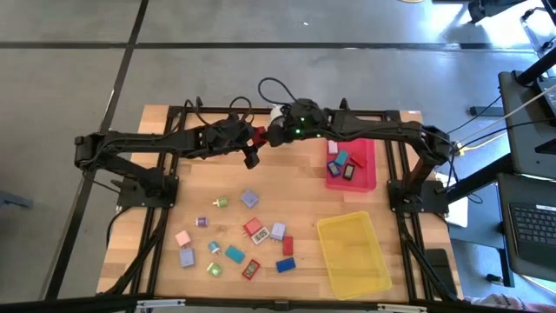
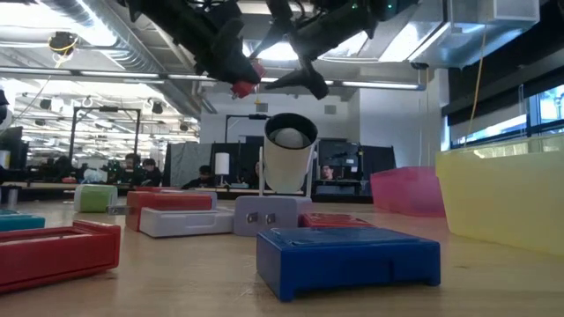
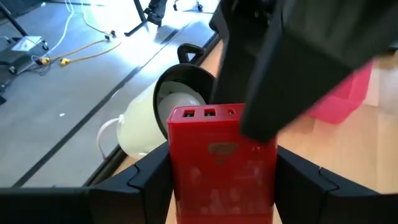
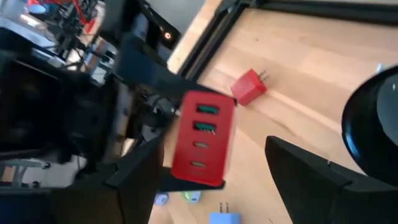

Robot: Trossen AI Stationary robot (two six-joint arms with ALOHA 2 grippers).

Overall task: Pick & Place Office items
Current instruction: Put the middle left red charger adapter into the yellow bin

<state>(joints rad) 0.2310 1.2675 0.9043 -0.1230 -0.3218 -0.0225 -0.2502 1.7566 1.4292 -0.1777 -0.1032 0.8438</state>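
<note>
Left wrist view: red block (image 3: 222,165) with two port slots.

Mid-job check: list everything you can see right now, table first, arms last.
held block: one, red, between the left pincer's fingers, raised above the table's far edge.
loose blocks: about fourteen, red, blue, teal, lilac, pink, green, scattered left of centre on the table.
tray blocks: about five, mixed colours, inside the red tray.
red tray: one, far right.
yellow tray: one, near right, nothing showing in it.
white camera: one, far edge, middle.
table: one, pale wood.
left pincer: shut on the held block.
right pincer: open, facing the held block.
</note>
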